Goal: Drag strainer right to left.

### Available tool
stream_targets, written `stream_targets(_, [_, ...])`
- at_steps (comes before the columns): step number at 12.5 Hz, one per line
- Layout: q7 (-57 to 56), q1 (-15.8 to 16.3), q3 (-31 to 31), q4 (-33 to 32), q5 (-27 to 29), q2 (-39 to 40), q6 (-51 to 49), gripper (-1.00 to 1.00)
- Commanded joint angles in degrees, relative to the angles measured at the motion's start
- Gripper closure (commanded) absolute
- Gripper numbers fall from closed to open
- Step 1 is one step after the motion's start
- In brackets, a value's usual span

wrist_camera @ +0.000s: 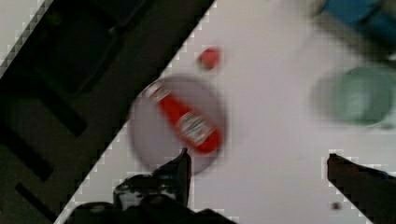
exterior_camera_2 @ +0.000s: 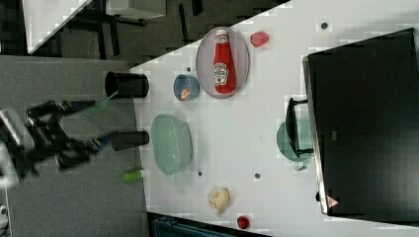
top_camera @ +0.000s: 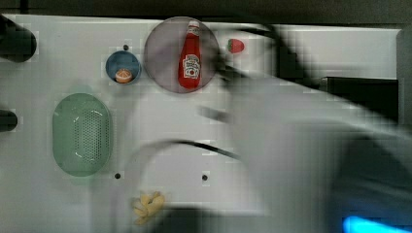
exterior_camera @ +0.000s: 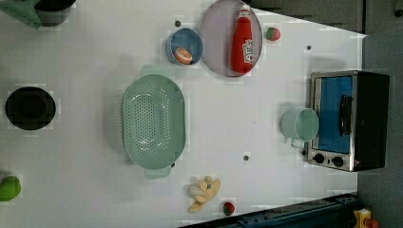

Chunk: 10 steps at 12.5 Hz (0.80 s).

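Observation:
The strainer [top_camera: 82, 133] is a large pale green oval basket with a grid of small holes, lying on the white table at the top view's left. It also shows in the left view [exterior_camera: 153, 121] and the right view [exterior_camera_2: 171, 143]. Nothing touches it. My arm [top_camera: 311, 145] is a blurred white mass over the top view's right half, well apart from the strainer. In the wrist view my gripper [wrist_camera: 258, 154] is open, its two dark fingers wide apart with nothing between them, high above bare table between the ketchup plate [wrist_camera: 154, 140] and a green mug [wrist_camera: 364, 93].
A ketchup bottle [top_camera: 190, 56] lies on a grey plate beside a blue bowl [top_camera: 123, 67] and a strawberry [top_camera: 235, 46]. A toaster oven [exterior_camera: 347, 118] with the green mug [exterior_camera: 300, 124] stands at the left view's right. Bananas [exterior_camera: 204, 192] lie near the table edge; a black cup [exterior_camera: 30, 108] stands beyond the strainer.

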Motion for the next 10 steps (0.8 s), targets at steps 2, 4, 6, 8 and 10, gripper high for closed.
stream_targets(2, [-10.71,-0.12,-4.54,-4.97,0.72,3.40,-4.33,-1.00])
stream_targets(4, [-10.71,-0.14,-5.30,-4.97,0.72,3.89,-4.48,-1.00])
stream_targets(6, [-10.71,-0.15,-5.44,-4.98,0.72,4.18,-4.48,-1.00])
stream_targets(8, [-10.71,-0.12,-5.43,-4.98,0.72,4.44,-4.48,-1.00])
stream_targets(10, [-10.71,-0.13,-5.42,-4.98,0.72,4.65,-4.48,-1.00])
